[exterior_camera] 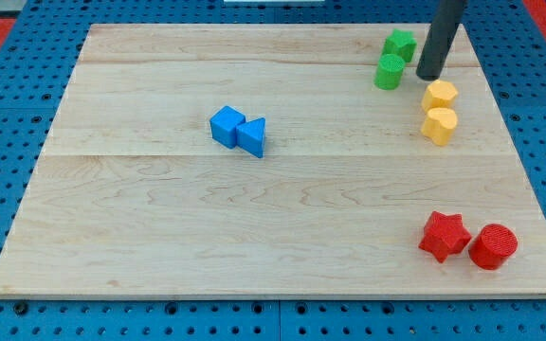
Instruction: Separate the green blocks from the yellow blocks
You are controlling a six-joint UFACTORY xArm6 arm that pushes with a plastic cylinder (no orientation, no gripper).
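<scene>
Two green blocks sit near the view's top right: a green star-like block [400, 44] and a green cylinder [389, 71] just below it. Two yellow blocks lie a little to their right and lower: a yellow hexagon [439, 95] and a yellow heart-like block [439, 125], touching each other. My tip [428, 74] stands between the green cylinder and the yellow hexagon, just above the hexagon and to the right of the cylinder. The rod slants up out of the view's top.
A blue cube [226, 125] and a blue triangle [252, 136] touch near the board's middle left. A red star [444, 236] and a red cylinder [493, 246] sit at the bottom right. The wooden board [159, 237] lies on a blue pegboard.
</scene>
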